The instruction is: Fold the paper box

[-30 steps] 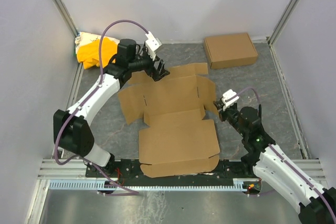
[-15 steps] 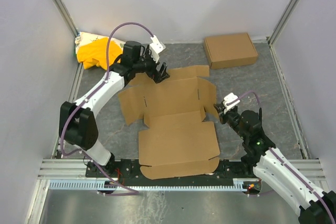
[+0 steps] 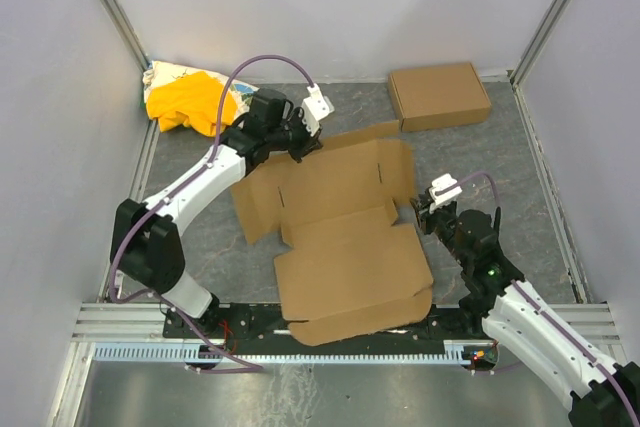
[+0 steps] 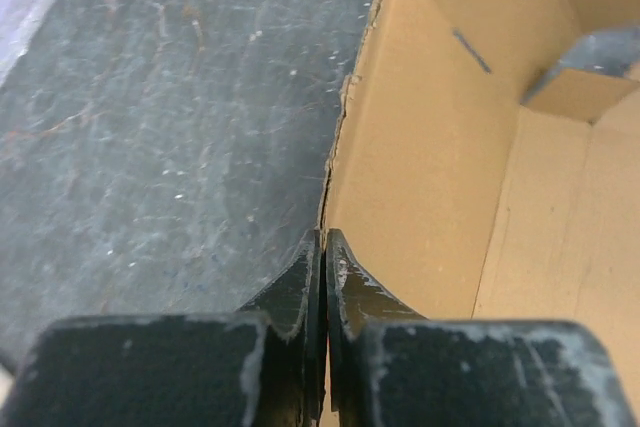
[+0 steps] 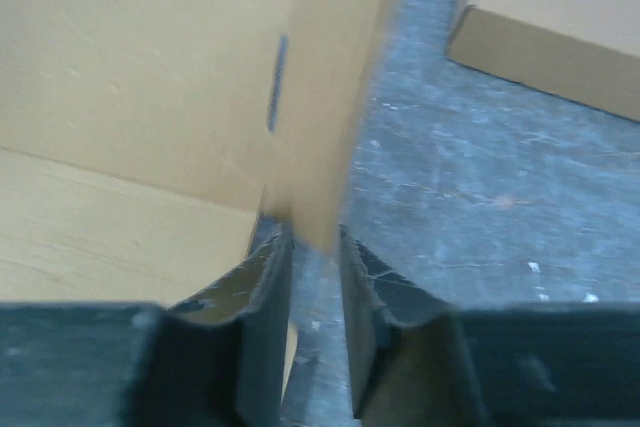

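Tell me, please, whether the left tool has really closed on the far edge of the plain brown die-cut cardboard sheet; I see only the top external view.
Observer: Yes. In the left wrist view the left tool is shut, and the rim of the plain brown die-cut cardboard sheet runs straight into its pinched fingertips.
Operator: Thank you. How does the right tool stand?
Observer: Its wrist view shows the right tool slightly parted around an upright side flap; blur hides whether the pads press on it.
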### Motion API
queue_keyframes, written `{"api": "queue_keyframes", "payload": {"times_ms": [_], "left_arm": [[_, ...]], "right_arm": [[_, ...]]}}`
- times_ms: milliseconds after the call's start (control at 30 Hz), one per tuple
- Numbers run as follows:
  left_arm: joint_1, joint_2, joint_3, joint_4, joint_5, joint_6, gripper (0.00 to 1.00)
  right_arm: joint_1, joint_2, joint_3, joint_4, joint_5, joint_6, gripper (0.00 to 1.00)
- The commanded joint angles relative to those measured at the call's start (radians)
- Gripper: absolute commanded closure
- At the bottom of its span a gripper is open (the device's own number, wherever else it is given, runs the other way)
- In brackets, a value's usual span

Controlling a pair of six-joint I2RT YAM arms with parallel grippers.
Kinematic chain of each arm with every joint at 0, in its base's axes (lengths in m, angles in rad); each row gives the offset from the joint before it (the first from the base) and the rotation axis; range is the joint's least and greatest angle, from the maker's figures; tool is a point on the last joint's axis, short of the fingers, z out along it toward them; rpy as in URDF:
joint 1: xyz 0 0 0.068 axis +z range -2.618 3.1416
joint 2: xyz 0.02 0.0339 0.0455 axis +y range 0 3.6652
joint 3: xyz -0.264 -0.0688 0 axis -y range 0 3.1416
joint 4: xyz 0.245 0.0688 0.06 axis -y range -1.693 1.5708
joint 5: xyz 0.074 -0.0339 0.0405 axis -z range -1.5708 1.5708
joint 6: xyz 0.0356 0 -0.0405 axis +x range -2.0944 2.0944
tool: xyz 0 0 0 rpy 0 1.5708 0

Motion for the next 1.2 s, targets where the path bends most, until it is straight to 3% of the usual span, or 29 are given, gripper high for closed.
{"api": "queue_keyframes", "payload": {"times_ms": [0,33,167,433,533,600,867,1167], "left_arm": [[0.006,-0.075,0.013,0.056,-0.131,0.005,0.97],[0.001,-0.082,0.015,0.057,-0.144,-0.003,0.97],[-0.009,-0.107,0.013,0.055,-0.163,-0.029,0.97],[-0.011,-0.169,0.02,0.002,0.044,0.02,0.97],[-0.021,-0.154,0.083,-0.131,0.142,0.125,0.97],[-0.026,-0.139,0.119,-0.171,0.161,0.148,0.97],[-0.049,-0.041,0.306,-0.396,0.207,0.294,0.97],[-0.052,-0.093,0.189,-0.38,0.202,0.339,0.97]], "right_arm": [[0.005,-0.001,0.063,-0.027,0.189,0.094,0.51],[0.005,-0.001,0.08,-0.053,0.237,0.129,0.33],[0.005,0.003,0.17,-0.16,0.314,0.208,0.18],[0.006,0.124,0.442,-0.334,0.066,0.232,0.23],[0.006,0.249,0.643,-0.526,0.018,0.222,0.28],[0.005,0.276,0.684,-0.571,0.017,0.221,0.29],[0.004,0.27,0.723,-0.649,0.025,0.183,0.27],[0.003,0.281,0.757,-0.671,0.138,0.177,0.33]]}}
